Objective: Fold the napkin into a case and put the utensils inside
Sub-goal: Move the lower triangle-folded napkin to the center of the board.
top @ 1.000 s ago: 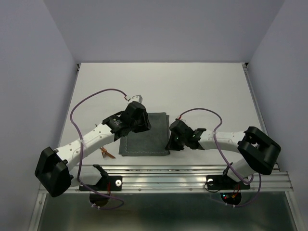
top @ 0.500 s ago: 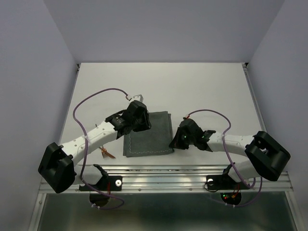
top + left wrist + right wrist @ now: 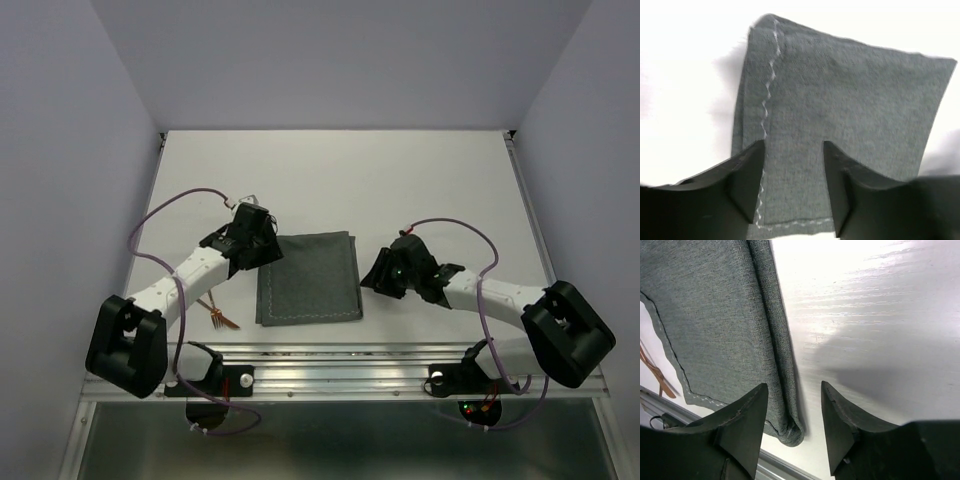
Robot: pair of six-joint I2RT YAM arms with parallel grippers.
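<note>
Napkin (image 3: 308,278) is lying flat on the table (image 3: 420,180), toward the near edge, between the two arms. It is reading as a doubled rectangle, with a rounded fold running down its right side and a zigzag-stitched hem down its left.

Left pincer (image 3: 262,248) is hanging over the napkin's left far corner, fingers spread, pinching nothing; cloth is showing flat through the gap.

Right pincer (image 3: 376,280) is sitting just beside the folded right edge, also spread and empty (the fold is passing under the gap, untouched).

Utensils (image 3: 222,320) are waiting on the table left of the napkin, close to the near rail, apart from the cloth.

Judgement: the cloth is looking too wide for a case, so another fold is probably coming. Both pincers are flanking opposite edges, well placed for it.
</note>
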